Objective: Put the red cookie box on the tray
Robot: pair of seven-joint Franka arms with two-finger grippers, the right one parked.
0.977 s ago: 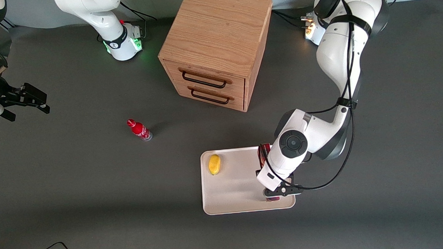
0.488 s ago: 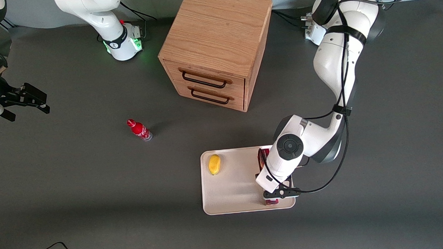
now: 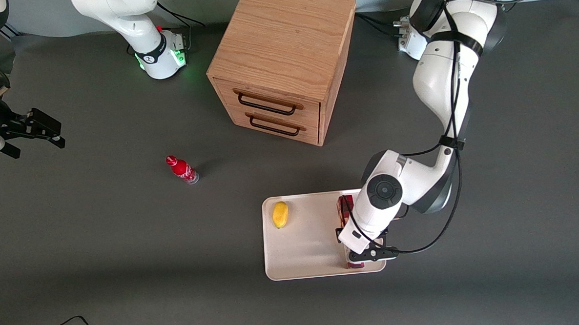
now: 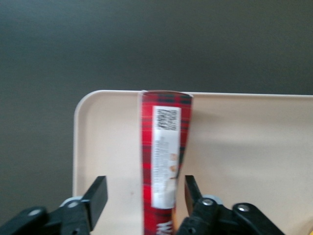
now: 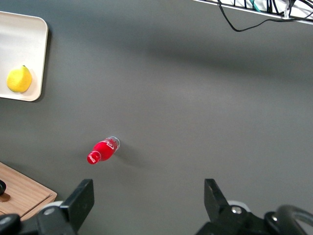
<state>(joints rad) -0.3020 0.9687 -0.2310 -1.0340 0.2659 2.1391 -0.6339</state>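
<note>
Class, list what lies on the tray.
On the tray: a yellow fruit and the red cookie box, between the open pincer fingers. The arm covers the box's middle.

White Franka arm with black joints, cables and gripper

The left arm (image 3: 439,78) has glossy white rounded shells with black bands at the joints; a round black cap with a ringed centre closes the joint above the tray (image 3: 298,250). Thin black cables run along the links, strapped on by a black band, and loop past the wrist. The gripper (image 4: 142,205) above the tray is matte black: two flat angular fingers (image 4: 98,196) on black mounts with small silver screws and pale grey collars, standing apart.
</note>
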